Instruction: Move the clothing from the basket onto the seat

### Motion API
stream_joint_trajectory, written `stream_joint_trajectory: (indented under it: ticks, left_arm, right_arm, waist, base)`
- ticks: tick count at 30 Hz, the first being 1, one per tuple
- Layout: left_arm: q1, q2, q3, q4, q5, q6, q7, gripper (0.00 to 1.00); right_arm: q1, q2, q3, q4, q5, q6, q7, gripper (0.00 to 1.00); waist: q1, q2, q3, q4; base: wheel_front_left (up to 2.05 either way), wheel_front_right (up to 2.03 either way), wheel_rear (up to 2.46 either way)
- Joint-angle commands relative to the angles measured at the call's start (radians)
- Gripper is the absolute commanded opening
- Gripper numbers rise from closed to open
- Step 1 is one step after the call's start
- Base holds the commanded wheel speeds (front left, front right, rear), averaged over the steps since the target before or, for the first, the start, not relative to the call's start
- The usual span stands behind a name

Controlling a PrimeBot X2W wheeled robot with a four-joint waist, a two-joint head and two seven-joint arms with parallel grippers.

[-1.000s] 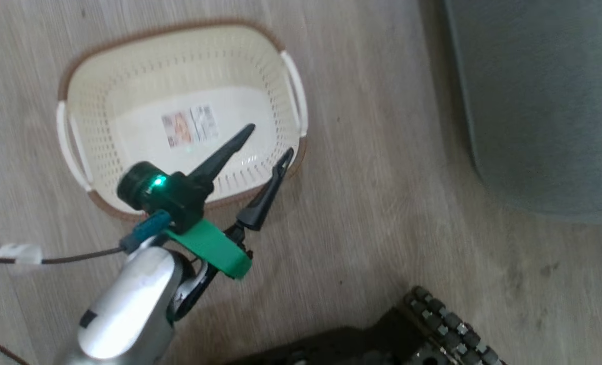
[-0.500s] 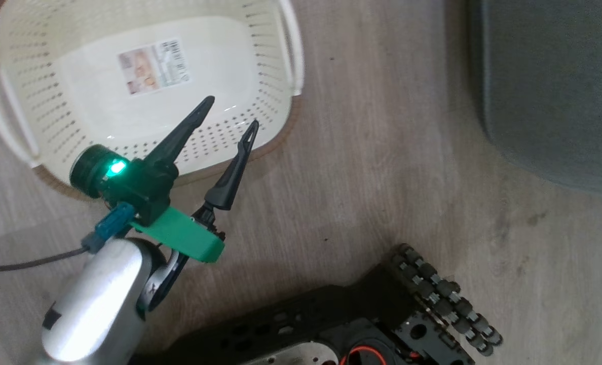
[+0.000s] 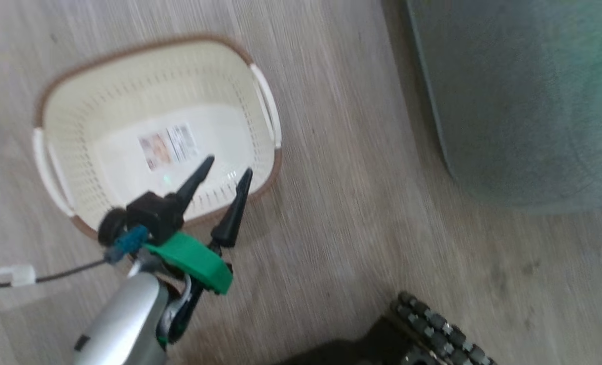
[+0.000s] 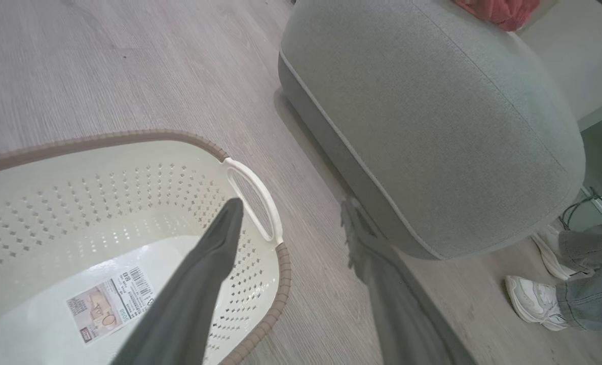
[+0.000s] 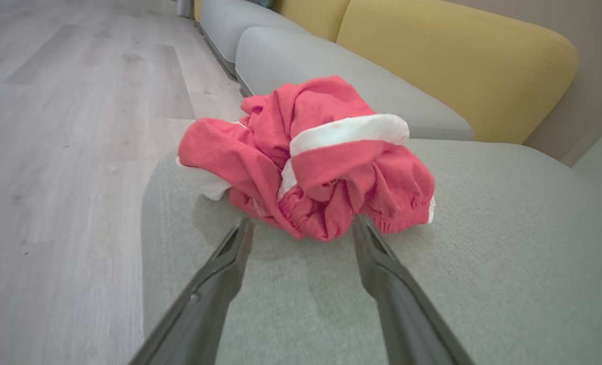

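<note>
The clothing is lying in a crumpled heap on the seat, near one rounded end of the cushion, which is where the task is asking for it to be. It is looking like soft bright red fabric, bunched and folded over itself, with a broad white band crossing the top of the heap, a bit of white peeking out at one side, and gathered elastic hems along the nearest edge. The right end effector is hovering low over the cushion with its two fingers spread apart, one tip to each side of the heap's near edge and gripping nothing, though whether the tips are brushing the fabric is not clear. That open stance is suggesting, to my judgement, that the drop is already made. The basket is sitting on the wooden floor beside the seat, its bare bottom and label sticker lying in plain sight with no red fabric on them. The left end effector is hanging above the basket's near rim, fingers apart and holding nothing, probably placed there for reaching in, though nothing seems to be waiting for it. A person's shoe is resting on the floor at the far end of the seat
</note>
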Motion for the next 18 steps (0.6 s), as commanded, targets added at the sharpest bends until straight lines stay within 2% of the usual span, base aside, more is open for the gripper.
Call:
stream_joint_trajectory:
  ticks: [1, 5, 10, 11, 18]
  left_arm:
    - [0.034, -0.020, 0.037, 0.023, -0.009, 0.003, -0.018, 1.00]
    - [0.059, -0.067, 0.090, 0.095, -0.012, 0.012, -0.026, 1.00]
    - [0.128, -0.116, 0.213, 0.114, 0.022, 0.021, -0.026, 1.00]
    - [0.128, -0.116, 0.213, 0.114, 0.022, 0.021, -0.026, 1.00]
    - [0.202, -0.155, 0.327, 0.149, 0.073, -0.017, -0.027, 1.00]
  right_arm:
    - [0.107, -0.025, 0.039, -0.082, 0.036, 0.000, -0.006, 1.00]
    - [0.295, -0.011, 0.055, -0.186, 0.074, 0.000, -0.006, 1.00]
    - [0.477, 0.065, 0.070, -0.301, 0.077, 0.000, -0.006, 1.00]
    - [0.477, 0.065, 0.070, -0.301, 0.077, 0.000, -0.006, 1.00]
    - [0.637, 0.148, 0.123, -0.370, 0.013, 0.000, -0.006, 1.00]
  waist:
    - [0.0001, 0.0000, -0.195, 0.048]
    - [0.0001, 0.0000, -0.325, 0.109]
    - [0.0001, 0.0000, -0.454, 0.175]
    - [0.0001, 0.0000, -0.454, 0.175]
    - [0.0001, 0.0000, -0.576, 0.260]
  base:
    - [0.00, 0.00, 0.00]
    - [0.00, 0.00, 0.00]
    - [0.00, 0.00, 0.00]
    - [0.00, 0.00, 0.00]
    - [0.00, 0.00, 0.00]
